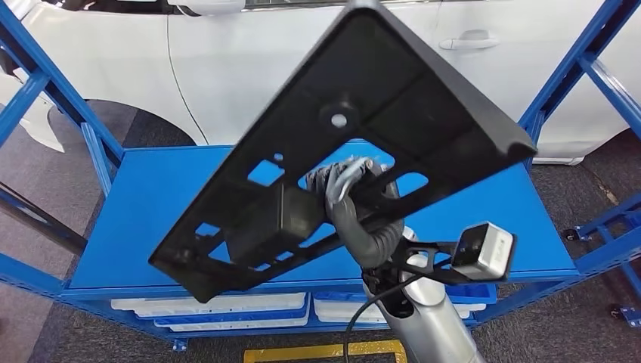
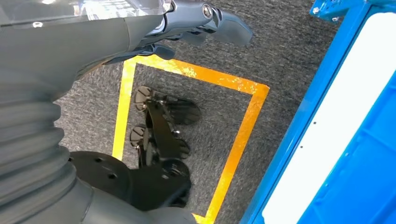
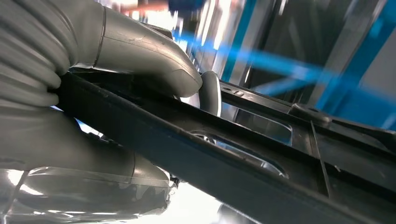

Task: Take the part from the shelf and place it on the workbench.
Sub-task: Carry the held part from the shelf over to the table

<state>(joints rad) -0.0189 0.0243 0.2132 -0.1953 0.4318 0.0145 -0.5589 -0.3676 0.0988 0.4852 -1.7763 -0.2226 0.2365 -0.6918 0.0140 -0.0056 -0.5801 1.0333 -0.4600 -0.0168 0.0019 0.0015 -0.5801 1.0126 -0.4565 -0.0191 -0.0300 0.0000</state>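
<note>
right hand (image 1: 344,185) grips the black plastic panel (image 1: 355,128), tilted above the blue shelf (image 1: 143,212). left hand (image 2: 205,21) hangs over the floor, fingers open, holding nothing.

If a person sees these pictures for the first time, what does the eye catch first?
First, the big black plastic panel, tilted in the air above the blue shelf, held by the right hand. Behind the shelf stands a white car. The left hand hangs over yellow floor tape.
</note>
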